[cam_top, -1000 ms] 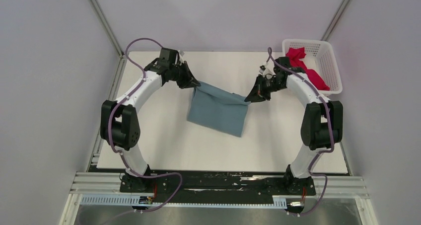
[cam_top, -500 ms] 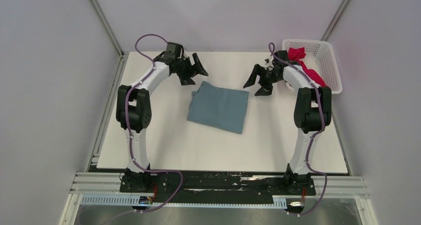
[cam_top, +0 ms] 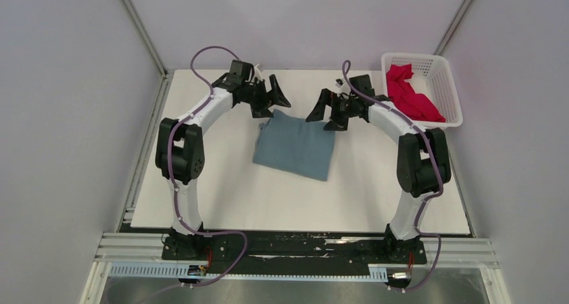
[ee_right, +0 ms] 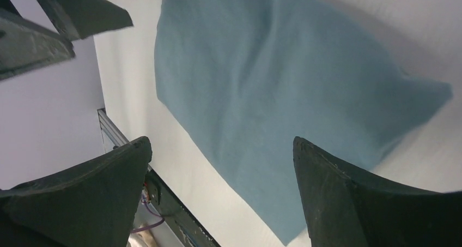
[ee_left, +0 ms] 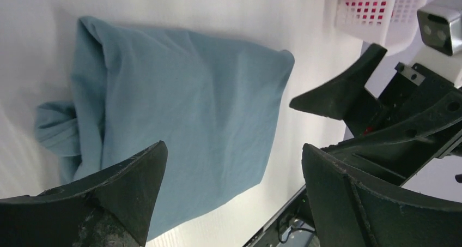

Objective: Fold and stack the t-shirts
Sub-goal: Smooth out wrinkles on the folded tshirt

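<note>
Blue-grey cloth t-shirt [cam_top: 295, 146] lies folded into a rough rectangle mid-way across the white table [cam_top: 221, 196], one sleeve bunched out at its edge. Over its far edge hover the left gripper [cam_top: 275, 106] and right gripper [cam_top: 319, 121], both spread wide and holding nothing. A low finger could snag the fold. Farther right, the crimson-pink cloth t-shirt [cam_top: 409, 96] sits crumpled in the white plastic lattice basket [cam_top: 451, 82], and lifting it may drag the basket.

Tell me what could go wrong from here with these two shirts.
1. The blue-grey t-shirt has a bunched lump sticking out at one edge, so a stack on it may sit lopsided.
2. The left gripper and right gripper hang open close over the shirt's far edge; a low pass could snag the fold.
3. The pink t-shirt lies crumpled in the basket; the lattice may catch cloth.
</note>
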Motion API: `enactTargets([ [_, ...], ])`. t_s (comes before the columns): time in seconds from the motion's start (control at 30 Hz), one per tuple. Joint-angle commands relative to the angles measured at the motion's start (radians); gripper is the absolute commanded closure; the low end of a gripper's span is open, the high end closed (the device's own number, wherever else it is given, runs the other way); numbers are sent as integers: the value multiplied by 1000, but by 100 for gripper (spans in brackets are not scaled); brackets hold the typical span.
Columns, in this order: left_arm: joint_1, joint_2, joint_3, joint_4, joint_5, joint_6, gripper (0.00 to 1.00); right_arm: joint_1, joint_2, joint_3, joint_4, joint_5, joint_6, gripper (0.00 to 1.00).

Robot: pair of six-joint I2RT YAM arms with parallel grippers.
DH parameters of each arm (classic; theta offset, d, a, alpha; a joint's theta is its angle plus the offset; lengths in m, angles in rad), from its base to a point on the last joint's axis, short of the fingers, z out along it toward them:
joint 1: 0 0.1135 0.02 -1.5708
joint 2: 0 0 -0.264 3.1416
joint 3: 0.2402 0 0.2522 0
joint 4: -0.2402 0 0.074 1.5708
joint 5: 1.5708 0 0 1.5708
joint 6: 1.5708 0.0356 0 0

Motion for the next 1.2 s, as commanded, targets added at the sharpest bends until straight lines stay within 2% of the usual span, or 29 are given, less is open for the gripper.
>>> enactTargets([
  [0.0,-23,42,-43,49,58,7,0,-5,109,15,182,-26,64,0],
  [0.1,-19,69,-92,59,-31,-2,0,-5,186,55,182,22,46,0],
  [0.2,-9,99,-100,22,-61,0,0,-12,263,87,179,122,-10,0],
  [0.47,8,88,-273,34,-192,-3,0,-42,343,158,123,138,-103,0],
  [0.67,6,-38,-312,126,-190,0,0,-45,169,194,87,156,-137,0],
  [0.77,4,-126,-298,114,-229,31,0,-45,66,129,89,295,-144,0],
  [0.87,3,-209,-345,138,-301,54,0,-45,-16,22,89,384,-152,0],
  [1.0,3,-205,-356,79,-390,66,0,-43,-117,-119,105,392,-121,0],
  [1.17,3,-110,-318,28,-379,83,0,-44,-260,-238,114,430,-103,0],
])
